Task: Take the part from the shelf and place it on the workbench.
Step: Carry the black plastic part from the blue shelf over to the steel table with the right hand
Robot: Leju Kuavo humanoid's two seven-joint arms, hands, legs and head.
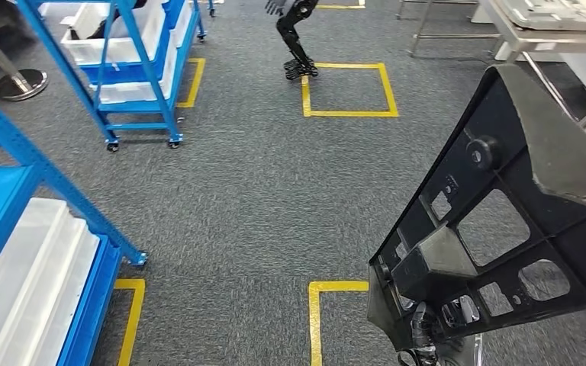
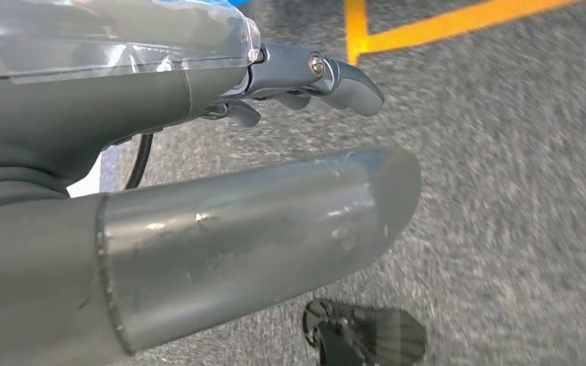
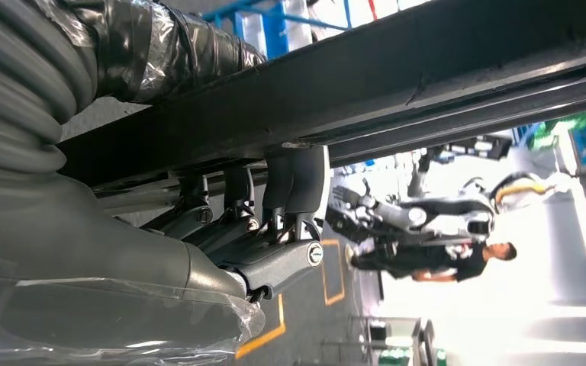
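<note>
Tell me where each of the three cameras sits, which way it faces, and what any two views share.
Head view: high on the robot, facing forward and down at grey carpet, blue metal shelving and the large black plastic frame part.
Left wrist view: behind the left hand, facing the carpet and yellow floor tape; nothing held.
Right wrist view: behind the right hand, whose fingers grip the part; another robot and a person beyond.
Shared: the part appears in the head and right wrist views.
</note>
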